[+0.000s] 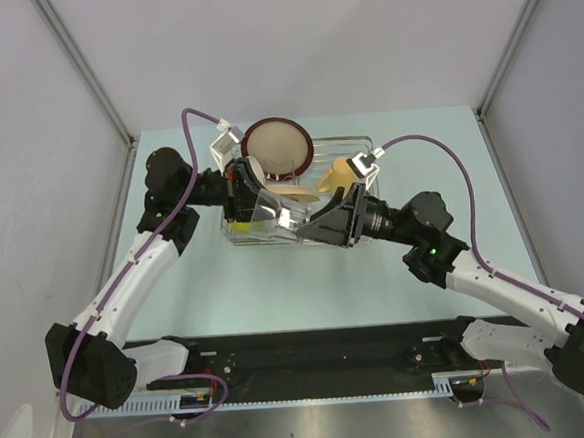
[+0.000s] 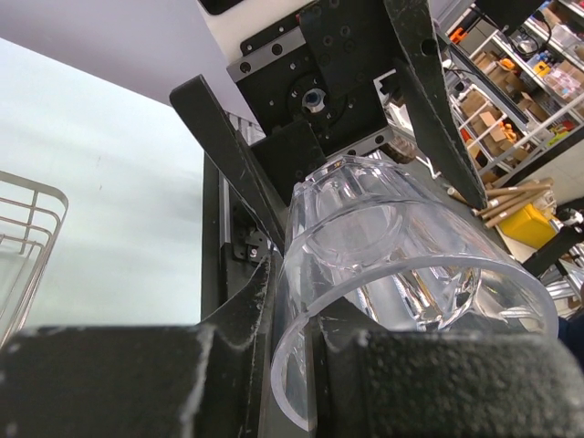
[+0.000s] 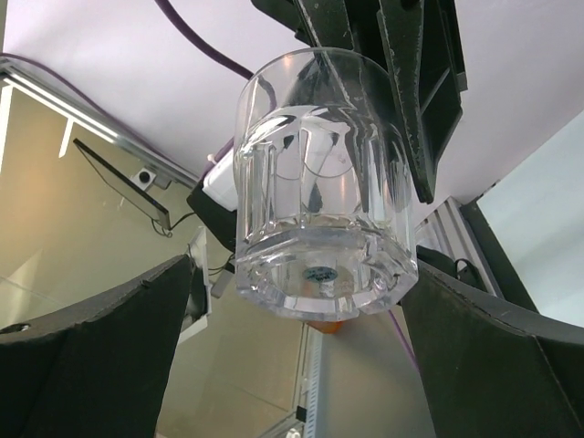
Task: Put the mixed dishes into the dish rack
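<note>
Across the pale table, both arms bend inward from their bases, elbows out, wrists meeting head-on above the near side of the dish rack.
Rack contents behind the wrists: dark-red-rimmed plate, standing on edge; tan-yellow mug to its right.
Left claw: clamped on the rim wall of the small clear glass, which is tipped on its side.
Right claw: fingers spread, flanking the glass base, not gripping.
</note>
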